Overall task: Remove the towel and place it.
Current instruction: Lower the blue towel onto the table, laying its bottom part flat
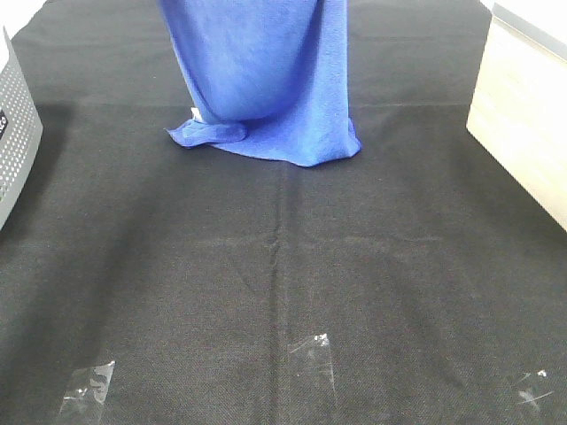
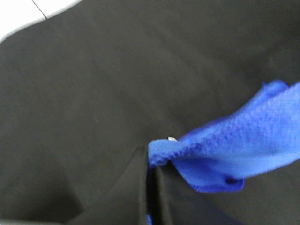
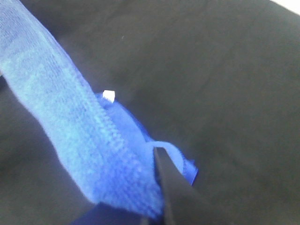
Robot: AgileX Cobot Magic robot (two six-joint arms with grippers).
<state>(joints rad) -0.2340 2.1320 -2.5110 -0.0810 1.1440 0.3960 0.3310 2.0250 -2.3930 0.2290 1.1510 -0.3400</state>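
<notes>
The blue towel [image 1: 257, 80] hangs from above the top edge of the exterior high view, its lower edge bunched on the black table cover at the far middle. Both grippers are out of that view. In the left wrist view my left gripper [image 2: 151, 161] is shut on a top corner of the towel [image 2: 234, 150], which stretches away from it. In the right wrist view my right gripper [image 3: 157, 161] is shut on the other top edge of the towel [image 3: 70, 136]. A small white tag [image 3: 108, 95] shows on the cloth below.
A grey perforated bin [image 1: 13, 133] stands at the left edge. A pale wooden box [image 1: 523, 115] stands at the right edge. The black table cover [image 1: 283, 266] has a few clear tape patches [image 1: 312, 352] near the front.
</notes>
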